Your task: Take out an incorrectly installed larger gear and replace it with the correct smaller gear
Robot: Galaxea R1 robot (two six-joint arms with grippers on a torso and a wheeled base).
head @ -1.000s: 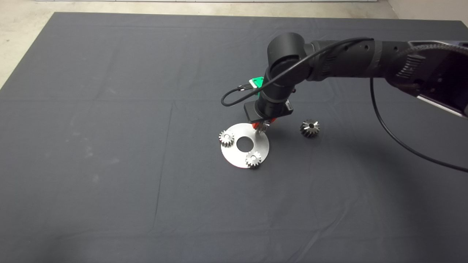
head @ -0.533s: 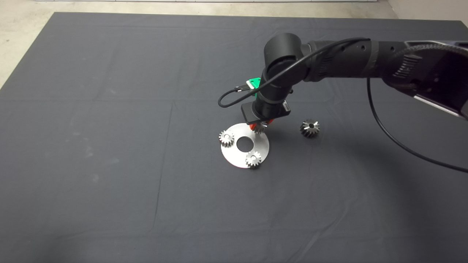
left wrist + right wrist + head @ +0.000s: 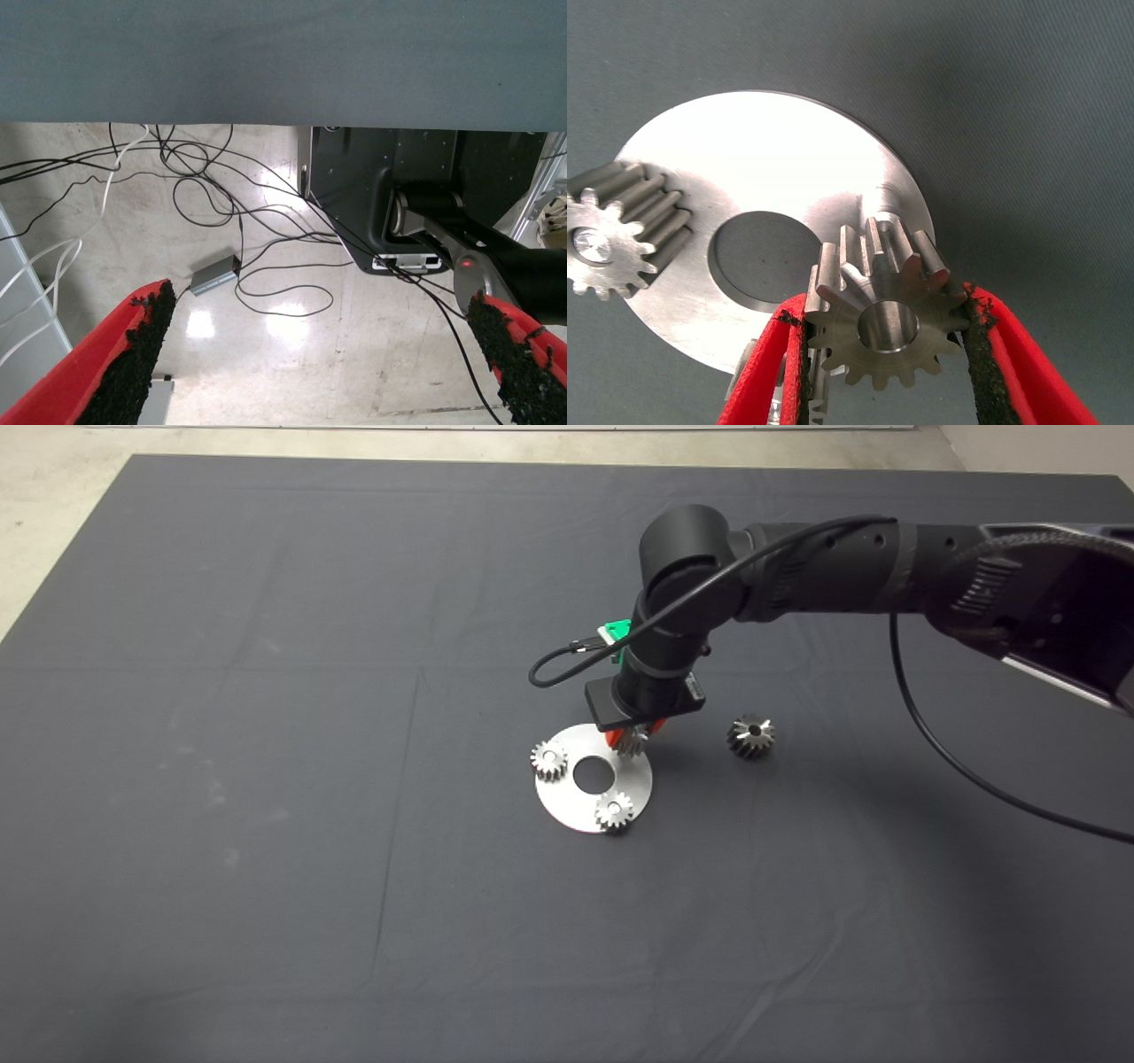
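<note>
My right gripper (image 3: 631, 735) is shut on the smaller gear (image 3: 633, 743), a thick silver toothed gear, and holds it just over the far right part of the round silver plate (image 3: 580, 744). In the right wrist view the red fingers (image 3: 788, 354) clamp this smaller gear (image 3: 850, 305) by its sides, close to a short peg (image 3: 884, 197) on the plate (image 3: 771, 168). The larger gear (image 3: 751, 736), thick with long teeth, lies on the mat to the right of the plate. My left gripper (image 3: 323, 354) is open and parked, out of the head view.
Two other small gears sit on the plate, one at its left edge (image 3: 548, 761) (image 3: 616, 239) and one at its near edge (image 3: 613, 812). The plate has a centre hole (image 3: 592, 775). The left wrist view shows floor with cables (image 3: 221, 221).
My right gripper has moved a little left and down with the smaller gear, closer over the plate's far right part. The other gears and the plate have not moved.
</note>
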